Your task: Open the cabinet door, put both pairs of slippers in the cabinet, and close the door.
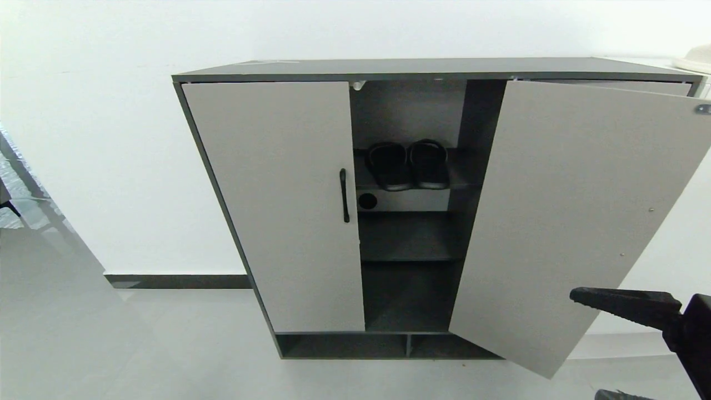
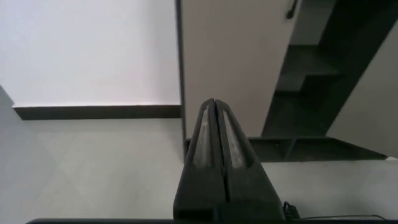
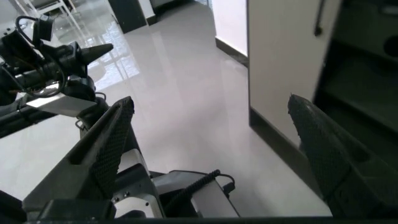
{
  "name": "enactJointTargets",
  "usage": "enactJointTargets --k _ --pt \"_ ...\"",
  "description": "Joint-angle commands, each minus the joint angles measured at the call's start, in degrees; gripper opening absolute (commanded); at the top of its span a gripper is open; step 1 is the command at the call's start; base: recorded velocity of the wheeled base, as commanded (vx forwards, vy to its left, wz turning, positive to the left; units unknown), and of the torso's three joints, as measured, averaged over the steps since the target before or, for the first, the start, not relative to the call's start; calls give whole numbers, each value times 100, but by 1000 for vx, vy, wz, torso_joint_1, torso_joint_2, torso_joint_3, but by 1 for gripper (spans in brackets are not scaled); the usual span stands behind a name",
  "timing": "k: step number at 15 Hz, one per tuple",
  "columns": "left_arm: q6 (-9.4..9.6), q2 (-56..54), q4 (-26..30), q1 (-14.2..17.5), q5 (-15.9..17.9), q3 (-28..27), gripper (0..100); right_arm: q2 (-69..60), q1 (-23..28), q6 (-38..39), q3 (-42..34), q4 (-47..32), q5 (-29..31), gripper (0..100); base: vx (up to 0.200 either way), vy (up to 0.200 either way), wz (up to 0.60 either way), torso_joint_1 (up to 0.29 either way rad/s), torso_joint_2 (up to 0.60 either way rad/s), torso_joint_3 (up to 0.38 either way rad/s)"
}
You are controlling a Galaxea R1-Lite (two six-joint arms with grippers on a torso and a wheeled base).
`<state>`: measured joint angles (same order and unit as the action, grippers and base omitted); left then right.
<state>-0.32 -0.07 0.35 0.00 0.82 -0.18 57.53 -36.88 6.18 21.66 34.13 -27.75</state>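
Note:
A dark grey cabinet (image 1: 433, 66) stands against the white wall. Its left door (image 1: 278, 205), with a black handle (image 1: 344, 195), is closed. The right door (image 1: 561, 222) is swung wide open. One pair of black slippers (image 1: 408, 165) rests side by side on the upper shelf inside. My right gripper (image 1: 605, 350) hangs open and empty low in front of the open door; its fingers (image 3: 115, 140) are spread wide. My left gripper (image 2: 214, 124) is shut on nothing, low above the floor facing the closed door (image 2: 230, 56), and its tip (image 3: 93, 51) also appears in the right wrist view.
Two lower shelves (image 1: 408, 239) and the bottom cubbies (image 1: 389, 345) hold nothing. Glossy grey floor (image 1: 139, 344) spreads to the left, with a dark skirting board (image 1: 178, 281) along the wall. A white object (image 1: 694, 58) sits beside the cabinet top at far right.

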Motion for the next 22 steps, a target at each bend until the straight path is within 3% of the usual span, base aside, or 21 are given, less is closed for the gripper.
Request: enactJointTargets --k 1,22 --pt "-3 7 0 0 6 1 0 48 -4 6 -4 6 -3 100 0 -200 0 2 2 2" --pt "-3 7 0 0 6 1 0 39 -4 -100 -110 14 -3 100 0 -200 0 3 2 3"
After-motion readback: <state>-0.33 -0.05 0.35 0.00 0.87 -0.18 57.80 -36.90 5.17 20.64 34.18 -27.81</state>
